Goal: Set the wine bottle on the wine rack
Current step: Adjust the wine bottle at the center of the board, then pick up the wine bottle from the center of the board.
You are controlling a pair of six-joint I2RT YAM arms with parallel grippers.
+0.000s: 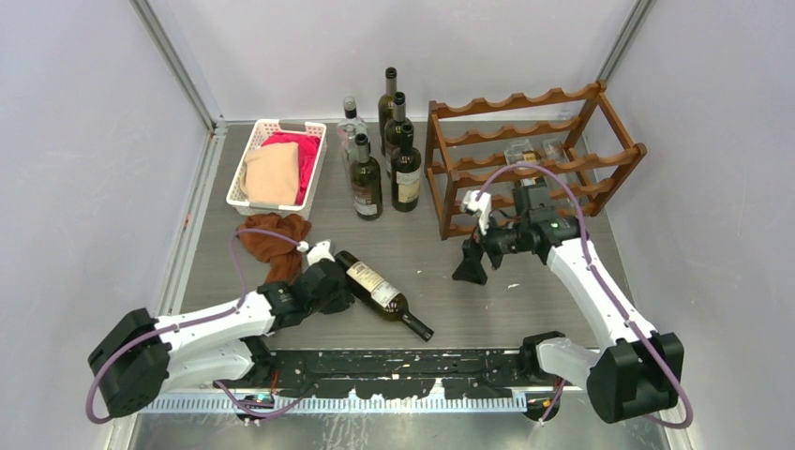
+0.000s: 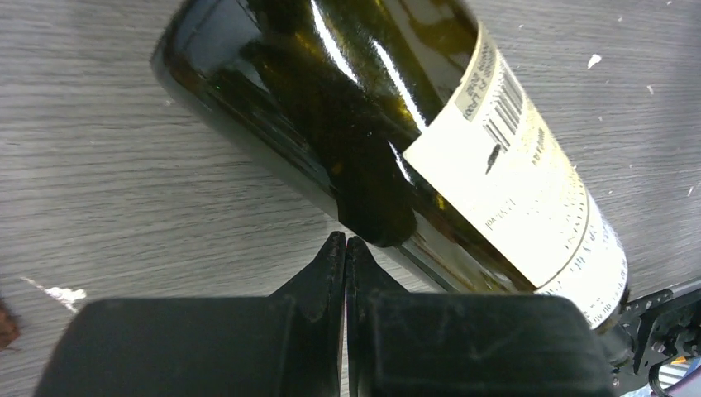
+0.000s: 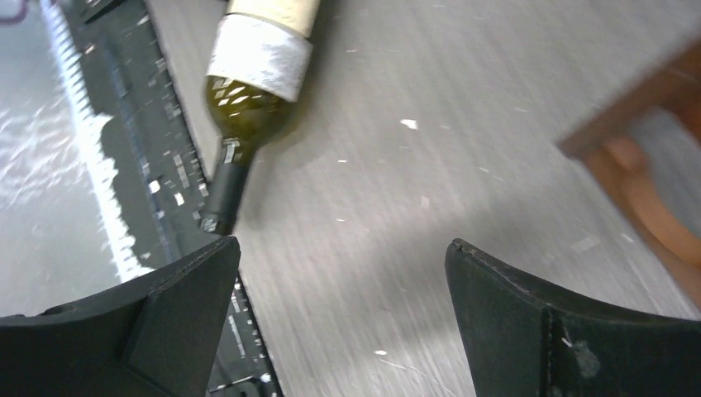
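A dark green wine bottle [image 1: 380,292] with a cream label lies on its side on the grey table, neck toward the near right. It fills the left wrist view [image 2: 388,124], and its neck shows in the right wrist view [image 3: 248,107]. My left gripper [image 1: 337,281] is shut and empty, its tips [image 2: 345,241] at the bottle's base end. My right gripper [image 1: 472,264] is open and empty, above the table in front of the reddish-brown wooden wine rack [image 1: 534,155]. A corner of the rack shows in the right wrist view [image 3: 645,165].
Several upright bottles [image 1: 384,159] stand at the back beside the rack. A white slotted basket [image 1: 277,167] with pink and tan cloth is at the back left. A brown cloth [image 1: 274,239] lies by my left arm. A black rail [image 1: 403,361] runs along the near edge.
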